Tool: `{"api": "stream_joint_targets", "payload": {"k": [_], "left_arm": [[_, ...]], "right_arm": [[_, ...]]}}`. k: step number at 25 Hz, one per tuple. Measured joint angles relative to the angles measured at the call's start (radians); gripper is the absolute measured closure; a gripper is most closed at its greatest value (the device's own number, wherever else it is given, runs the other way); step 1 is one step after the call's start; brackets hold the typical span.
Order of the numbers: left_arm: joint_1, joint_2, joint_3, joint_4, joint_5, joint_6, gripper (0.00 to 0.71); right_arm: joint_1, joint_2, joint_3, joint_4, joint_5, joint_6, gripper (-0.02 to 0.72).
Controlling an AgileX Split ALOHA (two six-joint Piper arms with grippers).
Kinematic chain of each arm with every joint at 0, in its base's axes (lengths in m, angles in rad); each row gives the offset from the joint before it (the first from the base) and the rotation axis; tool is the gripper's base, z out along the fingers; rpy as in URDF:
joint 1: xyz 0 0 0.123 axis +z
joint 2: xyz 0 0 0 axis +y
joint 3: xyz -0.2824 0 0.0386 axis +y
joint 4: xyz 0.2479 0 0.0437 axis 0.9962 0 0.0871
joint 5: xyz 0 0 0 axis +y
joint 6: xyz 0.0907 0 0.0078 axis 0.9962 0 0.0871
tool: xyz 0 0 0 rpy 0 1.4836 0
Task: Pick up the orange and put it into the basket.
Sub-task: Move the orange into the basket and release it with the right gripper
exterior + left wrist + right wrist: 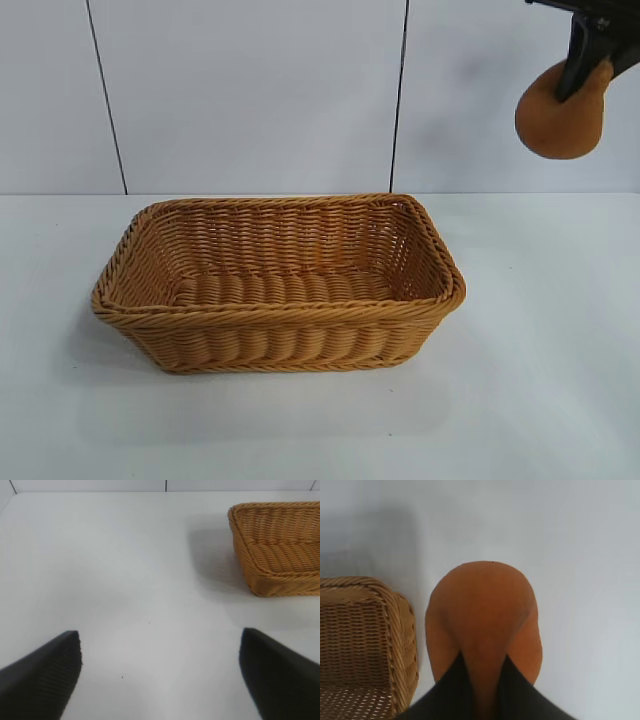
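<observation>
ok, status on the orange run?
Right gripper shut on orange, high, right of basket. Left gripper open over bare table. Basket empty, nothing in the way.

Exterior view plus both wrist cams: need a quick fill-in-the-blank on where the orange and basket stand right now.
1. The small brownish-orange pear-shaped orange is held by the ____ gripper.
2. The orange hangs in the air, off to the side of the large tan woven wicker basket, not yet ____ it.
3. Inside, the basket is ____.
4. The left gripper has its fingers ____ over the white table.

Missing words: right; in; empty; open
</observation>
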Motion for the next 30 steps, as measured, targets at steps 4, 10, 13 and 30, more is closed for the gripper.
{"api": "stream_joint_targets", "payload": {"k": [4, 10, 13, 30], "left_arm": [[0.0, 0.0, 0.0, 0.0, 0.0, 0.0, 0.098], [0.0, 0.0, 0.0, 0.0, 0.0, 0.0, 0.098], [0.0, 0.0, 0.0, 0.0, 0.0, 0.0, 0.098], [0.0, 0.0, 0.0, 0.0, 0.0, 0.0, 0.098]], "right_arm": [[0.049, -0.001, 0.0, 0.025, 0.003, 0.0, 0.675], [0.278, 0.0, 0.0, 0.048, -0.055, 0.005, 0.675], [0.402, 0.016, 0.0, 0.054, -0.104, 0.01, 0.675], [0.559, 0.334, 0.003, -0.009, -0.236, 0.042, 0.665]]}}
